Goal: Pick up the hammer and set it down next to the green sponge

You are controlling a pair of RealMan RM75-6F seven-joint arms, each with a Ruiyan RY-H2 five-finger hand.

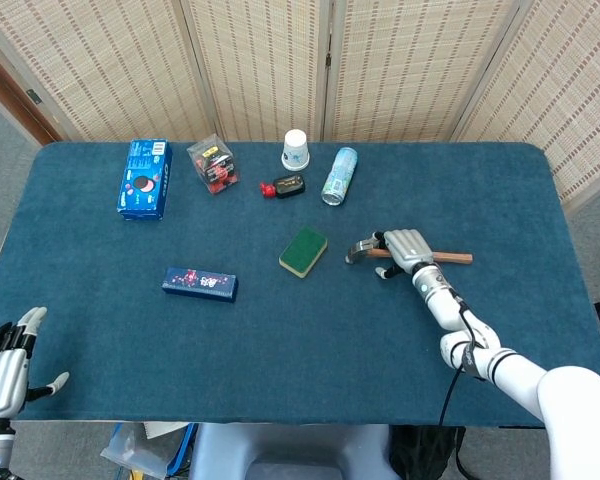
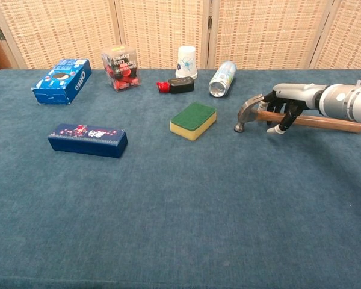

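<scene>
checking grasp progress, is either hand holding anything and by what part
The right hand is curled over the hammer handle just behind the head; a firm grip cannot be told. The left hand holds nothing.

your right hand (image 1: 406, 246) over hammer (image 1: 452, 257) handle, near its head | hammer right of green sponge (image 1: 303, 251), apart | your left hand (image 1: 4, 368) far left of sponge, fingers apart

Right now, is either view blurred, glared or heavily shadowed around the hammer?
Head view: even light, sharp, no glare; the hammer shows small. Chest view: crisp; only a soft shadow lies under the right hand, and the hammer head faces the green sponge.
</scene>
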